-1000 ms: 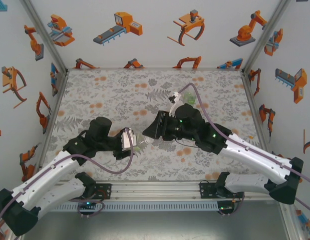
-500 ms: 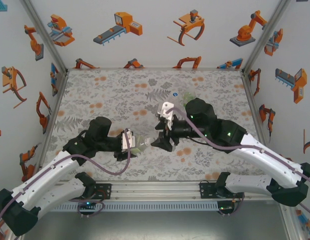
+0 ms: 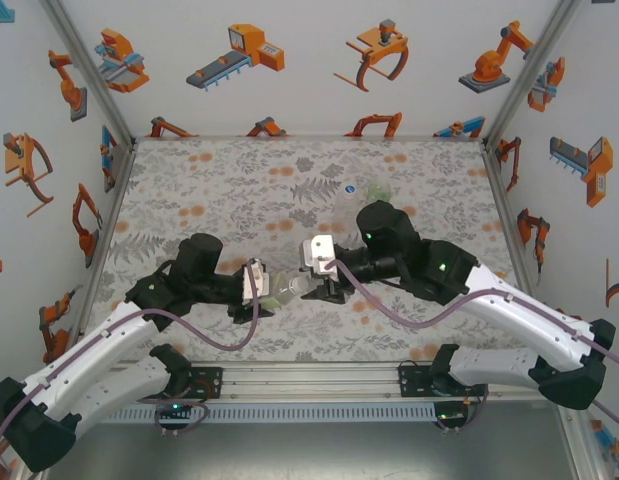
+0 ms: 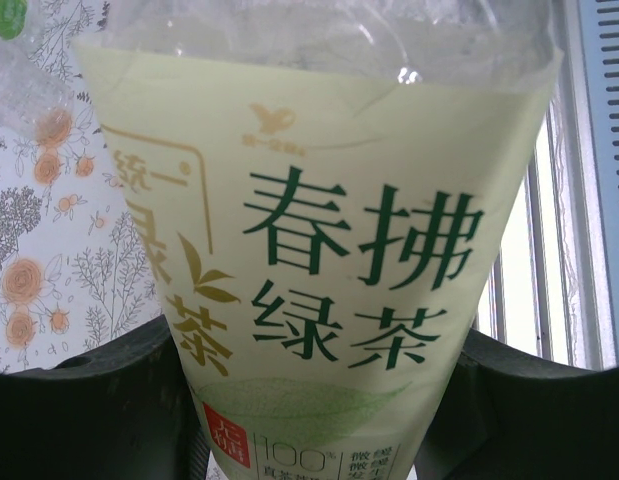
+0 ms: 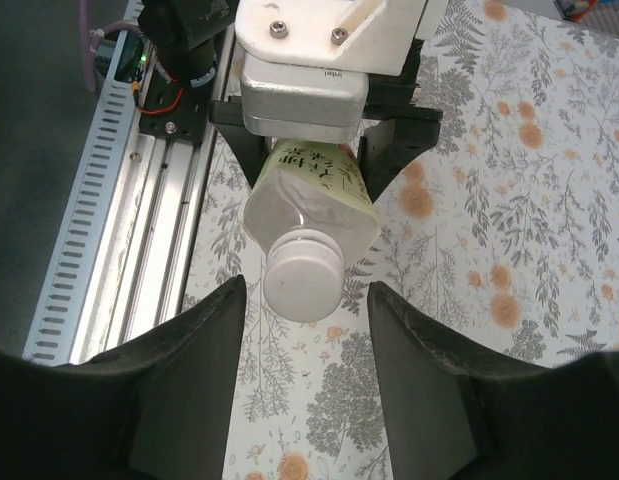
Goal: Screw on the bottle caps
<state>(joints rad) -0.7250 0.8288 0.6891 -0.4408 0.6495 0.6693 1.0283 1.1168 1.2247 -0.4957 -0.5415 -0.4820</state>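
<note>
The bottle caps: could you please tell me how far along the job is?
Looks done: a white cap sits on the labelled bottle, tightness unclear. In hand: the left end effector grips that bottle while the right end effector straddles the cap, jaws apart. Remaining: tightening it, then likely the clear bottle and green bottle at the back.

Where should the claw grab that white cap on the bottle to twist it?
Pinch the cap by its round rim, one finger on each side, coming straight at its flat top. The bottle is held sideways in the left claw, so the cap faces the open right claw.
</note>
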